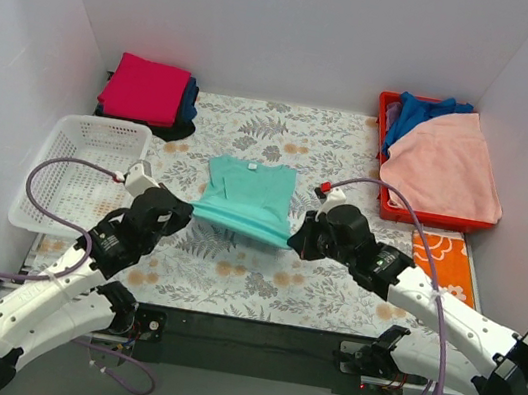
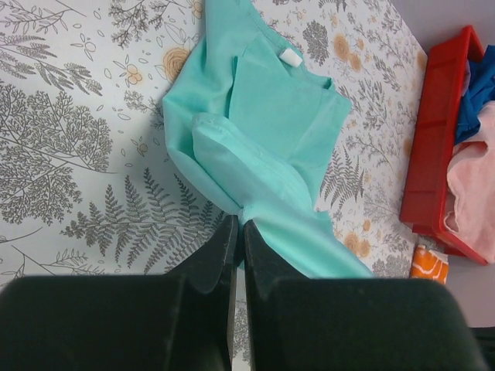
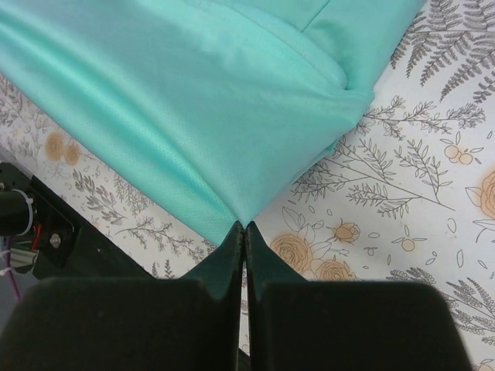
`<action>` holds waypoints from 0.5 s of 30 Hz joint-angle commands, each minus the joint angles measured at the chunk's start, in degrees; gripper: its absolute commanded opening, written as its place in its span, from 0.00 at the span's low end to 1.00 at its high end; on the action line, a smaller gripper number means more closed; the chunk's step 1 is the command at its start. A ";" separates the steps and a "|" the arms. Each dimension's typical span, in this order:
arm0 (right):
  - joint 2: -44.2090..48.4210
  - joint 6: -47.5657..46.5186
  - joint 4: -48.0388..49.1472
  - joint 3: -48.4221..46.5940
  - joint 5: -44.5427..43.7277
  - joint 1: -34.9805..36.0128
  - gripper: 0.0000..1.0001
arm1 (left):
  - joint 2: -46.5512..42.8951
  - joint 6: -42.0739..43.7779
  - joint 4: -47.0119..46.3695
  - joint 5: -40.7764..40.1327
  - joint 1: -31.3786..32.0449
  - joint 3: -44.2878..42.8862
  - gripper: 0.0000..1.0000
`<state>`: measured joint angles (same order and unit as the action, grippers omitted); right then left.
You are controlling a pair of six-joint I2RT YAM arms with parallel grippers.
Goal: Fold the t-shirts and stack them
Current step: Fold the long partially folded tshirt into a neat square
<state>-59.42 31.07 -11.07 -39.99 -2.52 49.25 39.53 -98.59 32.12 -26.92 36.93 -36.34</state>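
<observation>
We are midway through a fold on the mint-teal shirt (image 1: 247, 193), which sits in the middle of the counter (image 1: 260, 283) with its collar pointing away from us. The left gripper (image 2: 240, 228) is clenched on the near left corner of the hem, and the right gripper (image 3: 245, 230) is clenched on the near right corner. In both wrist views the jaws are pressed together with cloth wedged between them. The near edge hangs raised between the two, while the collar half rests flat. The sides look already turned in, leaving a narrow oblong.

As we judge it, the next move is to carry the hem over towards the collar. Both arms should travel in step so the edge stays taut and lands square before we let go. The shirt would then go to the far-left pile, where a magenta shirt (image 1: 146, 87) lies on darker ones.

The cloth is thin and soft with a faint sheen. It drapes in smooth ridges and has a small white label (image 2: 291, 57) at the neck. The counter has a matte print of ferns and flowers. The red bin (image 1: 433, 220) and the white basket (image 1: 104, 125) look like hard plastic, the basket latticed.
</observation>
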 commanded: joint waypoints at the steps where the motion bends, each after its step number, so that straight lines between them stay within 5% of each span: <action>1: -2.01 -3.38 -3.70 -5.00 -5.29 -0.12 0.01 | 4.32 1.29 -0.03 -7.88 -0.28 -3.91 0.00; 15: -22.31 -11.02 -1.85 -24.77 -2.84 -9.51 0.01 | 27.42 10.25 -14.00 -14.06 -5.09 -16.48 0.00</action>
<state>-78.17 23.46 -13.98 -58.70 -6.92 42.94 63.42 -92.55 23.77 -37.60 35.55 -48.56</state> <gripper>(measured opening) 0.020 0.021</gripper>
